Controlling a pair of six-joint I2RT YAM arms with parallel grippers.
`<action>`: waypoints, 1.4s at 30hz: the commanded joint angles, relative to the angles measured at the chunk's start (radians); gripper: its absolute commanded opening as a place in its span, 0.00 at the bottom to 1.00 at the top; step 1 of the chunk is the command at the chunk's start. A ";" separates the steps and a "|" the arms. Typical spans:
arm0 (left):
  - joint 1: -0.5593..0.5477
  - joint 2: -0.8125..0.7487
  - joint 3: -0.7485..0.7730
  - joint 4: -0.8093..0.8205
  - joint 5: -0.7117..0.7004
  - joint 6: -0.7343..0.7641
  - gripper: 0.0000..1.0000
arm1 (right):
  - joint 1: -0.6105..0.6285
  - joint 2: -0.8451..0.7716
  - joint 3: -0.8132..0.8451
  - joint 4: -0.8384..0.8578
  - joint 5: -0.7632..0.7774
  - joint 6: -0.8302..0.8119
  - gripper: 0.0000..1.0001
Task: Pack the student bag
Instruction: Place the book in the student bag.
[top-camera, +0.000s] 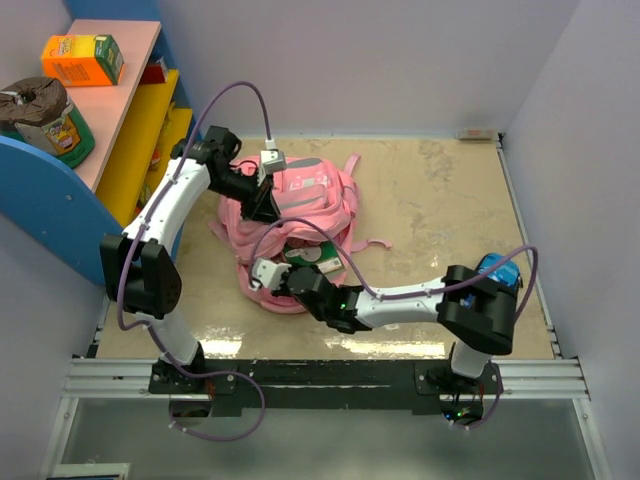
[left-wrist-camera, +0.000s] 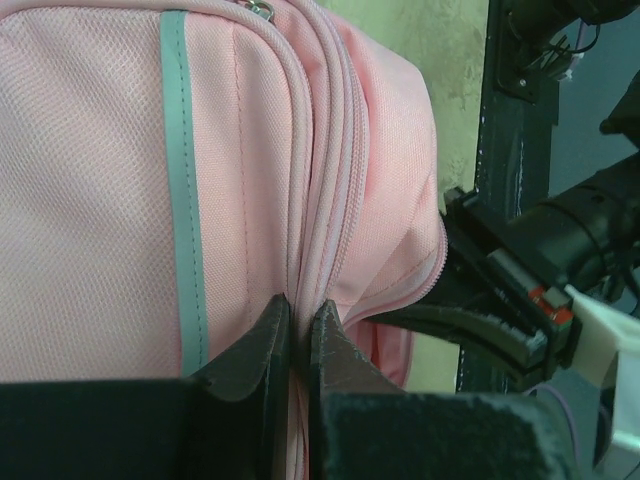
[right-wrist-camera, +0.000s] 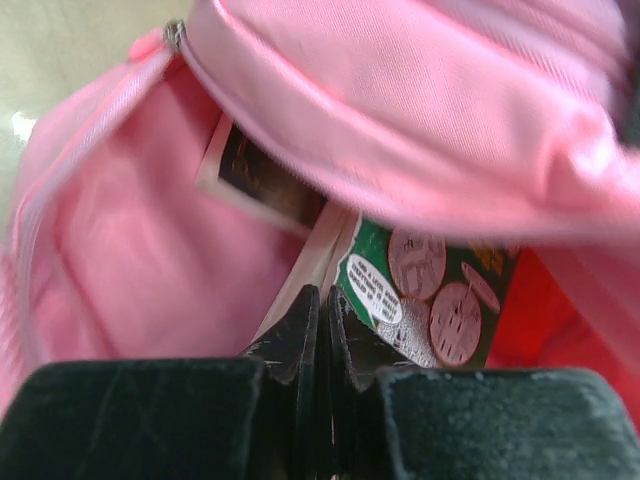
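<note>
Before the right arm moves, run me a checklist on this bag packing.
1. Left gripper clamped on the student bag seam: ok.
2. Bag mouth open in front of the right gripper: ok.
3. Green pack inside the bag: ok.
4. Right gripper free of the contents: cannot tell; its fingers are together beside a white edge.
5. Blue pouch packed: not ok; it lies on the table behind the right arm.

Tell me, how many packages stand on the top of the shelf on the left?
2. An orange box at the far end of the pink shelf top, and a round green tub nearer the camera. Lower shelves may hide others.
</note>
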 joint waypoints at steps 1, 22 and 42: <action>-0.032 -0.059 0.066 -0.064 0.225 -0.043 0.00 | -0.015 0.127 0.159 0.112 0.036 -0.155 0.00; -0.031 -0.064 0.063 -0.063 0.179 -0.046 0.00 | -0.090 -0.259 0.099 -0.121 -0.168 0.556 0.99; -0.012 -0.101 0.055 -0.064 0.239 -0.055 0.00 | -0.121 -0.348 -0.269 -0.293 0.051 1.325 0.96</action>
